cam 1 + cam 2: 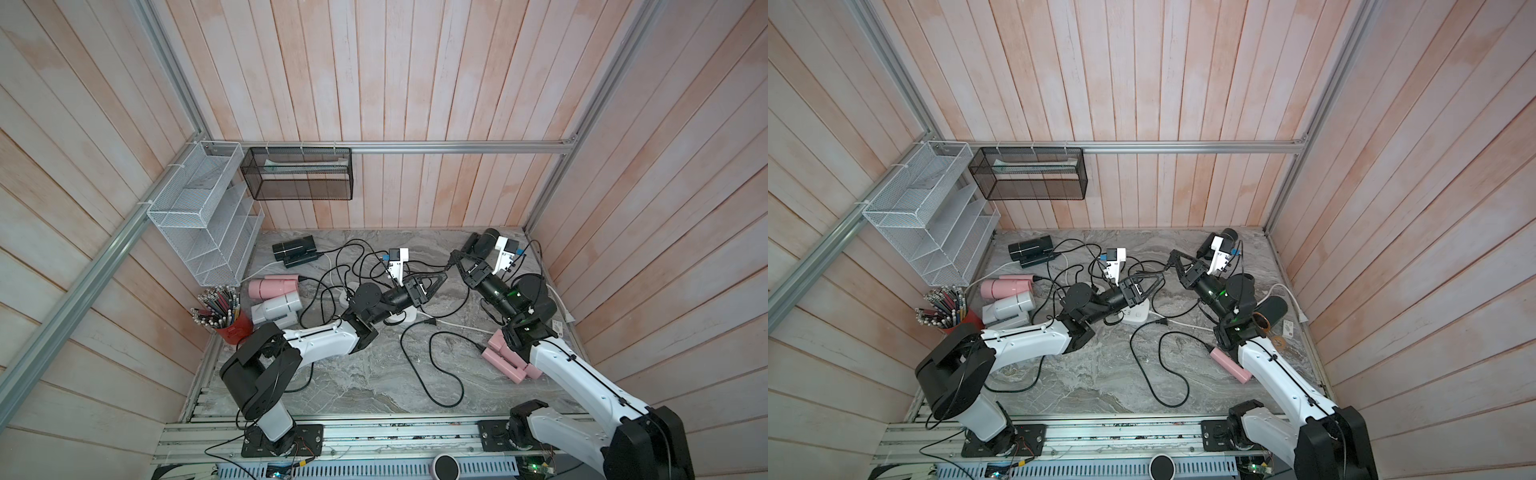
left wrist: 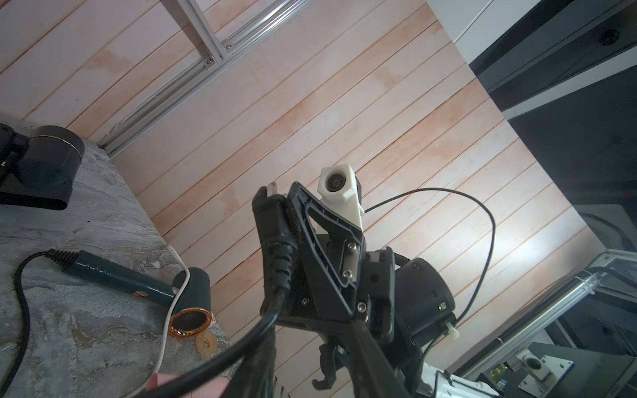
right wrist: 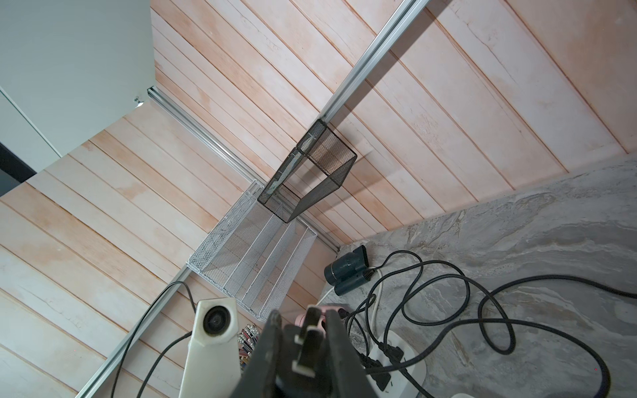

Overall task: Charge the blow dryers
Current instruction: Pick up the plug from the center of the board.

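Observation:
Over the table's middle my two grippers meet tip to tip. My right gripper [image 3: 303, 320] is shut on a black two-pronged plug [image 2: 272, 220], whose cord [image 2: 241, 348] runs past one fingertip of my left gripper [image 1: 444, 274]. The left jaws stand apart with wall and part of my right arm showing between them. Blow dryers lie around: a black one [image 1: 293, 248] at the back left, a pink one [image 1: 274, 286] and a pale grey one [image 1: 276, 309] on the left, a black one [image 1: 484, 241] at the back right, a dark one with a copper nozzle [image 1: 1271, 313], and a pink one [image 1: 509, 361] under my right arm.
A white power strip [image 1: 1136, 313] with several plugs in it lies beneath my left wrist amid tangled black cords. A loose plug [image 1: 430, 322] lies beside it. A red pencil cup [image 1: 226, 316], a white mesh rack [image 1: 208, 216] and a black mesh basket [image 1: 297, 174] line the left and back.

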Robot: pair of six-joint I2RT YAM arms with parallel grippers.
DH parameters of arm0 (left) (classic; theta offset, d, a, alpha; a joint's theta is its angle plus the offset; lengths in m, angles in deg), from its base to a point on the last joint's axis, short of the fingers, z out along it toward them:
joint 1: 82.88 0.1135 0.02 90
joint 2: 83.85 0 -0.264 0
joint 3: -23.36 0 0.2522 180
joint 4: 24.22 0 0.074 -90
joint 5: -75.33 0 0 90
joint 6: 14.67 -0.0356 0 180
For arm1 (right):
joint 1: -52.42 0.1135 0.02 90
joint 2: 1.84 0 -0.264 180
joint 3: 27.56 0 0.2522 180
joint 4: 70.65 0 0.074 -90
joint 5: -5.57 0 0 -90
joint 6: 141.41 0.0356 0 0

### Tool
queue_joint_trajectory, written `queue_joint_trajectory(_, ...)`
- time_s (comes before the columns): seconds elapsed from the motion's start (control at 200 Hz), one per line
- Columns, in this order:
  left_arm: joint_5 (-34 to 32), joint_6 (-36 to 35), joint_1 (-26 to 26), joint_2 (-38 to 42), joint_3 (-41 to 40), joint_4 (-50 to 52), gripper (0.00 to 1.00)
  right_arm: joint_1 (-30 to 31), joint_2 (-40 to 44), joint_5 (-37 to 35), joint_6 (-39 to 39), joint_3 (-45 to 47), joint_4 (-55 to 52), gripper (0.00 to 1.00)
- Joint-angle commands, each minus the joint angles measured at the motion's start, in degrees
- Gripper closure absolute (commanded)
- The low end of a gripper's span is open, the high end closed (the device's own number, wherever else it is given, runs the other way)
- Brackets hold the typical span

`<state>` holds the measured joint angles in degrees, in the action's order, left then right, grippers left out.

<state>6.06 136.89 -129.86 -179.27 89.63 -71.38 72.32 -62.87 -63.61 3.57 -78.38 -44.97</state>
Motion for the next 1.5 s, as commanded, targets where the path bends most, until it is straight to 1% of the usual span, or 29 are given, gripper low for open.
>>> queue_joint_trajectory(0.0,0.09,1.94,-0.13,-1.71,1.92,-2.44,0.61,0.57,1.41,1.64,1.33,0.49,3.9,0.83)
queue_joint_trajectory(0.17,0.15,3.62,-0.13,-3.44,2.46,-4.29,0.61,0.67,1.57,2.39,1.66,0.76,4.3,0.83)
queue_joint_trajectory(0.295,0.01,3.56,0.22,-3.75,2.77,-5.33,0.62,0.84,1.95,2.57,2.04,1.52,4.46,0.83)
queue_joint_trajectory(0.425,-0.24,4.13,0.57,-4.39,3.12,-6.45,0.65,1.01,2.23,2.82,2.54,2.24,5.09,0.83)
queue_joint_trajectory(0.765,0.1,4.88,0.76,-5.05,3.88,-7.19,0.75,1.37,2.58,2.48,2.42,2.85,5.02,0.83)
queue_joint_trajectory(0.945,0.72,4.97,0.71,-5.09,4.27,-6.84,0.86,1.45,2.58,1.86,2.41,3.31,5.18,0.83)
queue_joint_trajectory(1.005,0.71,5.06,0.77,-5.13,4.18,-6.7,0.87,1.54,2.48,1.86,2.41,3.24,5.14,0.82)
queue_joint_trajectory(1.11,0.84,4.89,1.04,-4.74,3.75,-5.65,0.9,1.54,2.89,1.47,1.94,3.31,4.12,0.75)
queue_joint_trajectory(1.175,1.06,4.43,1.73,-4.01,3.23,-4.14,0.92,1.54,3.42,1.15,0.92,2.95,2.07,0.65)
queue_joint_trajectory(1.195,1.16,4.25,1.99,-3.72,2.98,-3.56,0.93,1.54,3.51,1.22,0.49,2.76,1.29,0.6)
queue_joint_trajectory(1.295,2.75,3.19,3.89,-2.25,1.48,-0.61,0.94,1.38,3.85,2.34,-1.92,1.46,-3.22,0.47)
queue_joint_trajectory(1.365,5.5,2.24,5.65,-1.07,0.37,0.94,0.94,0.74,3.68,4.65,-3.56,0.16,-6.79,0.4)
queue_joint_trajectory(1.495,13.65,-0.35,10.06,1.02,-1.31,4.2,0.94,-2.59,3.95,11.73,-4.57,-0.31,-10.88,0.34)
